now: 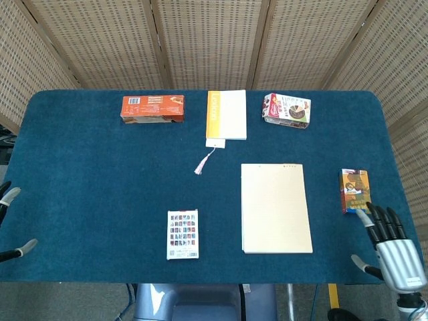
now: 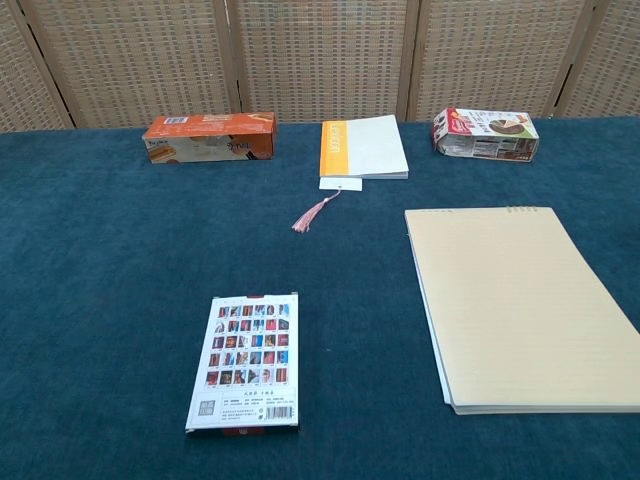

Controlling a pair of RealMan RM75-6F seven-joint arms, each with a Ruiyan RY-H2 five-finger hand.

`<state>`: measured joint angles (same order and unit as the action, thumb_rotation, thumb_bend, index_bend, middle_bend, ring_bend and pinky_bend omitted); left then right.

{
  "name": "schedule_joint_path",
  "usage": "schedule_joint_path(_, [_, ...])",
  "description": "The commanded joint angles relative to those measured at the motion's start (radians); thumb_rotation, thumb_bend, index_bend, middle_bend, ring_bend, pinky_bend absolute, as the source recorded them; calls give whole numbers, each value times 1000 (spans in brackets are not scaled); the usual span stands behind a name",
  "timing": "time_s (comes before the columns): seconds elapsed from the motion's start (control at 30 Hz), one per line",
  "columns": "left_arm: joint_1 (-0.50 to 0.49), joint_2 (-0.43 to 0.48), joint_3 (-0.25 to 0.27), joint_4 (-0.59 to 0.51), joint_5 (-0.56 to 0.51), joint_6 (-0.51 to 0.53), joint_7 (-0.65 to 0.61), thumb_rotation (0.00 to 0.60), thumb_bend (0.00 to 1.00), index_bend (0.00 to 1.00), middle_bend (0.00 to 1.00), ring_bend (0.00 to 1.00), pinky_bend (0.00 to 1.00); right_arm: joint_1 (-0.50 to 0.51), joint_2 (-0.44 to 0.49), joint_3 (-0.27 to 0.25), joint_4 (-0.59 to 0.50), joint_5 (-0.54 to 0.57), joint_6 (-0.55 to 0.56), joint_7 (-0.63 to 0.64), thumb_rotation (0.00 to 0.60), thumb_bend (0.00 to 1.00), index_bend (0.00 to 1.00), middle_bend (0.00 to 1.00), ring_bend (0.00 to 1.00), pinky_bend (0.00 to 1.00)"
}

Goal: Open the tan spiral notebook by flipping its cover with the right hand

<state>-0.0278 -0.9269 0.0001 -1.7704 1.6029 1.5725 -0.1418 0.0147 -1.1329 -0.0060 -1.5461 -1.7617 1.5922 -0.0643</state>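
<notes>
We are looking at the tan spiral notebook [image 1: 275, 208], which is lying flat and closed on the blue desk [image 1: 100, 174], right of centre, its binding along the far short edge. In the chest view the notebook [image 2: 515, 303] is filling the right half of the frame, its cover level on the stack of pages.

At about four o'clock from the notebook, our right hand [image 1: 391, 247] is hovering over the desk's near right corner with fingers spread and holding nothing, well apart from the notebook. A small colourful packet [image 1: 354, 191] is lying at three o'clock from the notebook, just beyond the right hand's fingertips. At nine o'clock, towards the near edge, a white card box printed with a grid of pictures [image 1: 182, 234] is lying flat.

Along the far edge we are seeing an orange carton [image 1: 152, 109] at eleven o'clock, a yellow-spined book [image 1: 226, 114] with a pink tassel bookmark [image 1: 202, 163] trailing toward us, and a red-and-white snack box [image 1: 286, 110] at twelve.

Our left hand [image 1: 12, 224] is showing only fingertips at the left edge, apart and empty. Woven wicker screens [image 1: 214, 40] are standing behind the desk.
</notes>
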Motion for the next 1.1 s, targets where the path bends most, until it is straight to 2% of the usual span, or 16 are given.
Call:
schedule_joint_path(0.03, [-1,-1,-3,-5,-7,-2,7,600,0,0,0,0,0,98,-18,-42,-12,-97,-152,-91,600,60,0,0,0,0])
schedule_joint_path(0.17, [-3,-1,-6,-9,-22,-10,12,600,0,0,0,0,0,167,-58,-47,-28,-133,-270,-189,600,214,0,0,0,0])
schedule_joint_path(0.23, [-4,-2,-9,-10,-27,-12,14,600,0,0,0,0,0,192,-85,-44,-27,-138,-317,-231,600,256,0,0,0,0])
schedule_joint_path(0.37, [-9,-1,-12,-13,-39,-26,19,600,0,0,0,0,0,236,-150,-14,-20,-101,-398,-311,600,260,0,0,0,0])
schedule_joint_path(0.57, [-10,2,-14,-13,-47,-29,14,600,0,0,0,0,0,269,-194,9,-20,-63,-450,-386,600,260,0,0,0,0])
schedule_joint_path(0.87, [-11,2,-12,-16,-47,-35,17,600,0,0,0,0,0,290,-232,17,-14,-2,-504,-482,600,260,0,0,0,0])
schedule_joint_path(1.1, [-10,0,-13,-19,-47,-35,25,600,0,0,0,0,0,297,-248,-5,-2,18,-515,-511,600,260,0,0,0,0])
